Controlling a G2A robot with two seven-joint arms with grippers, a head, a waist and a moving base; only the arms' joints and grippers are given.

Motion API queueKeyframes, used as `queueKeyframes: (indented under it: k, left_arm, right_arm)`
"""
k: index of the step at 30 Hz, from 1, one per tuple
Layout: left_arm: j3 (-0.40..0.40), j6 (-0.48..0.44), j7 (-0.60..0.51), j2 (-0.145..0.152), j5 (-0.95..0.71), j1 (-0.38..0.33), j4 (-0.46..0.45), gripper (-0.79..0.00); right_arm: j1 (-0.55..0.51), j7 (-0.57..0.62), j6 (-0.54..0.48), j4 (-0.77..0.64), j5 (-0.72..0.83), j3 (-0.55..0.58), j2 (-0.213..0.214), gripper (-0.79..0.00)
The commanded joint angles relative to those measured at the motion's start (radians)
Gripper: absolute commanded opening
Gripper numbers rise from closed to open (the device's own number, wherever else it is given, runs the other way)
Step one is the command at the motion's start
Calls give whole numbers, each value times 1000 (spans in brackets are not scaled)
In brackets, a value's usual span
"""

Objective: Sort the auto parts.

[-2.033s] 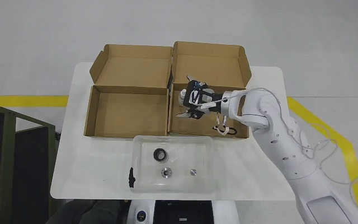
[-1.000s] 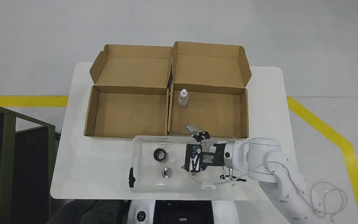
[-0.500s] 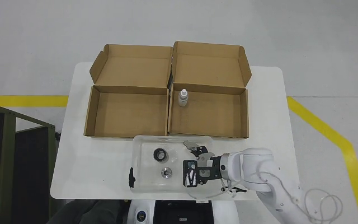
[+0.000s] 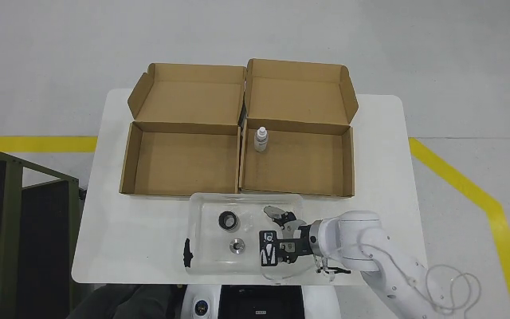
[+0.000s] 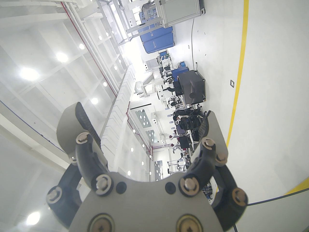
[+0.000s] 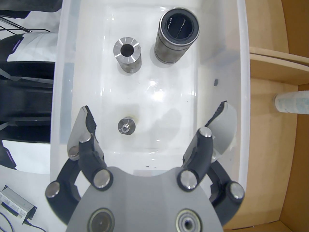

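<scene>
- White tabletop carries two open brown boxes side by side at its far side. The bare cardboard box has nothing inside, while the second cardboard box holds a small white plastic bottle standing upright.
- On the robot's side of the boxes sits a clear plastic bin with three metal parts standing on end. They are a large dark-cored steel bearing sleeve, a mid-sized polished steel collar just beside it, and a small steel stud set apart from both.
- Over the bin hangs the right gripper, jaws spread wide and holding nothing. The stud sits below it, between the fingers and nearer one of them.
- Off the work, the left gripper points out about level into the workshop, also wide open and empty.
- I'd judge all three parts rigid, dense and slick. The stud is short, so it wants a low, centred pinch across its round flanks or it may squirt out or topple. The bearing sleeve looks heaviest and is best taken around its mid-height.
</scene>
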Motion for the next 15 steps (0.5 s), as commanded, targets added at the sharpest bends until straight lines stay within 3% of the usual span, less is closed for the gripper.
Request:
queueKeyframes:
  k: [1,15]
  left_arm:
    - [0,0,0,0,0,0,0,0]
    - [0,0,0,0,0,0,0,0]
  right_arm:
    - [11,13,5,8,-5,-12,-1,-40]
    - [33,183,71,-49,-54,-86,5,-80]
